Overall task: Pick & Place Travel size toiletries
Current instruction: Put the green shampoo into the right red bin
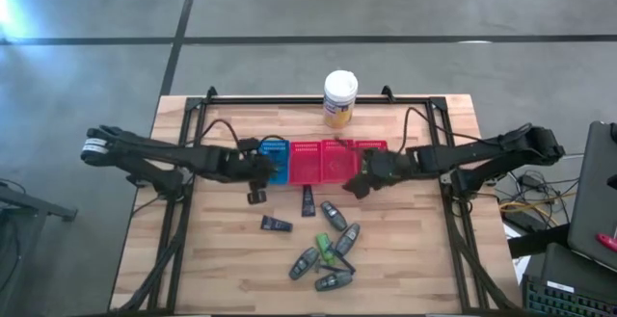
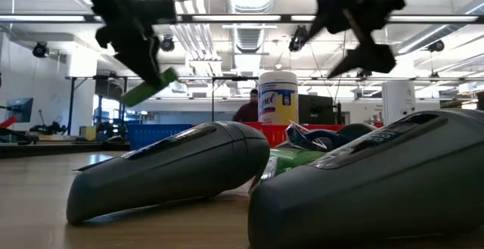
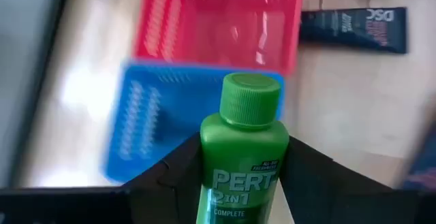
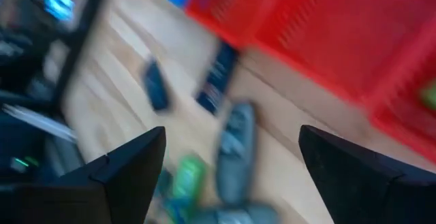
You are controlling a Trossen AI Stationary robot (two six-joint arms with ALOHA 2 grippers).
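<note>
My left gripper (image 1: pixel 258 170) is shut on a bright green mini bottle (image 3: pixel 242 149) and hangs above the near edge of the blue basket (image 1: pixel 275 160). My right gripper (image 1: pixel 359 184) is open and empty, raised beside the near side of the red baskets (image 1: pixel 323 159). On the wood lie a black tube (image 1: pixel 308 199), a dark blue tube (image 1: pixel 276 224), several dark grey oval tubes (image 1: pixel 334 214) and another green bottle (image 1: pixel 325 251). In the low view two grey tubes (image 2: pixel 174 169) fill the foreground. My left gripper pinches the green bottle by its body (image 3: pixel 218 176), below the ribbed cap (image 3: pixel 252 100), between its two fingers (image 3: pixel 174 173). The bottle lies along the fingers with the cap pointing forward. It is lifted clear and slants down from the fingers in the low view (image 2: pixel 147 86).
A yellow canister with a white lid (image 1: pixel 340 97) stands at the table's far edge behind the baskets. A small black item (image 1: pixel 255 198) lies near the left gripper. Bare wood remains at the table's left and right near corners. A person shows far behind the table (image 2: pixel 246 111).
</note>
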